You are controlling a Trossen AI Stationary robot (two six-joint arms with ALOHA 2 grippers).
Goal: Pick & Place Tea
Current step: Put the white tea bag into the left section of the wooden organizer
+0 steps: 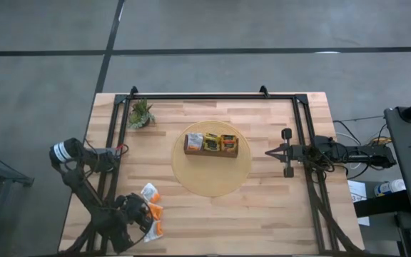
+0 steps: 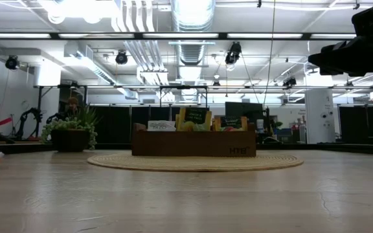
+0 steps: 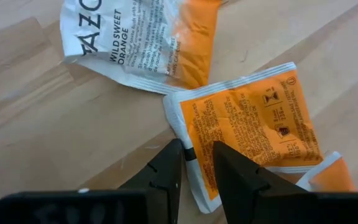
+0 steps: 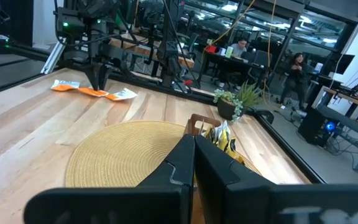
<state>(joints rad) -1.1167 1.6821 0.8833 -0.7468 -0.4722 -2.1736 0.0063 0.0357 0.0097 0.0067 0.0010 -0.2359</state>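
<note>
You have three loose tea sachets (image 1: 152,210), orange and white, lying flat and overlapping on the table's near left corner; the middle orange one (image 3: 247,127) sits between dark fingers. More sachets (image 1: 211,143) stand upright in the wooden tray.

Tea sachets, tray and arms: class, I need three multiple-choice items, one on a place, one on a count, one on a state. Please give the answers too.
1. Where does the brown wooden divided tray stand?
A. on the round woven straw mat
B. on bare table
C. beside the small green potted plant

2. How many orange-and-white tea sachets lie loose by the left gripper?
A. one
B. three
C. six

3. How do the right gripper's jaws stand?
A. wide open
B. shut on a sachet
C. shut, holding nothing

Answers: 1 A, the mat rings the tray in the high view. 2 B, three show in the left wrist view. 3 C, the jaws meet with nothing between.
</note>
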